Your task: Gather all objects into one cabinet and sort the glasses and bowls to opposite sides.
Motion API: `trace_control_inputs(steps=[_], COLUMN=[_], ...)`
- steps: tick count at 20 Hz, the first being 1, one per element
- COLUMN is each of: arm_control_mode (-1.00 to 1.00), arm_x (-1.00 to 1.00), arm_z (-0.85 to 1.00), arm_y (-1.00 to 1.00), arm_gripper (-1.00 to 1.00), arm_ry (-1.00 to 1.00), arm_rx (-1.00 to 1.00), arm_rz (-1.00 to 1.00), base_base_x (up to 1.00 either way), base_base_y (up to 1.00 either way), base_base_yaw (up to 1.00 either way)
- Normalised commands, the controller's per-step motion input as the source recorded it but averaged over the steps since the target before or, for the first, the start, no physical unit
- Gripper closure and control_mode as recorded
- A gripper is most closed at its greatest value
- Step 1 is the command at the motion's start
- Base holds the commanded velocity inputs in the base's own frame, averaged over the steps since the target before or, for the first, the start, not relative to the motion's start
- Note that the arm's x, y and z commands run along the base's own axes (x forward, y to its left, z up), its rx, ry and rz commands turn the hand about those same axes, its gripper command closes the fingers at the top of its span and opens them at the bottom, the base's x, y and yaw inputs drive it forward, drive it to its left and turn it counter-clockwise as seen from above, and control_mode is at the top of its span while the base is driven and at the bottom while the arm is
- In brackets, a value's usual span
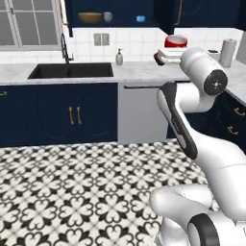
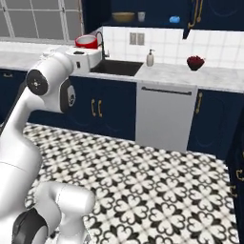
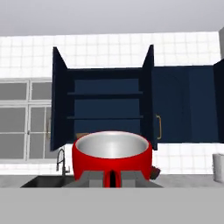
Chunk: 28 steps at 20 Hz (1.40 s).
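Observation:
My gripper is shut on the red cup, gripping its handle; the cup's pale inside faces up. In the base views the red cup sits on top of the hand, out in front of the counter. The navy cabinet stands open ahead, both doors swung wide. On its bottom shelf are the tan wooden bowl, the pale grey mug beside it, and a small blue vessel further right.
Below the cabinet lie a dark sink with a black faucet and a soap dispenser. A dark red bowl and a paper towel roll stand on the counter. A white dishwasher front faces the patterned floor.

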Motion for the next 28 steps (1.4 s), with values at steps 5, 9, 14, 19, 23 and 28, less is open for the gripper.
trace_control_inputs(steps=[5, 9, 14, 19, 23, 28], arm_control_mode=[1.00, 1.00, 1.00, 1.00, 1.00, 1.00], arm_x=[0.00, 0.00, 0.00, 0.00, 0.00, 0.00], arm_z=[0.00, 0.00, 0.00, 0.00, 0.00, 0.00], arm_y=[0.00, 0.00, 0.00, 0.00, 0.00, 0.00], arm_gripper=[1.00, 1.00, 1.00, 1.00, 1.00, 1.00], arm_ry=[0.00, 0.00, 0.00, 0.00, 0.00, 0.00], arm_rx=[0.00, 0.00, 0.00, 0.00, 0.00, 0.00], arm_rz=[0.00, 0.00, 0.00, 0.00, 0.00, 0.00], base_base_x=[1.00, 1.00, 1.00, 1.00, 1.00, 1.00], base_base_y=[0.00, -0.04, -0.26, -0.43, -0.37, -0.33], base_base_yaw=[0.14, 0.09, 0.05, 0.01, 0.00, 0.00])
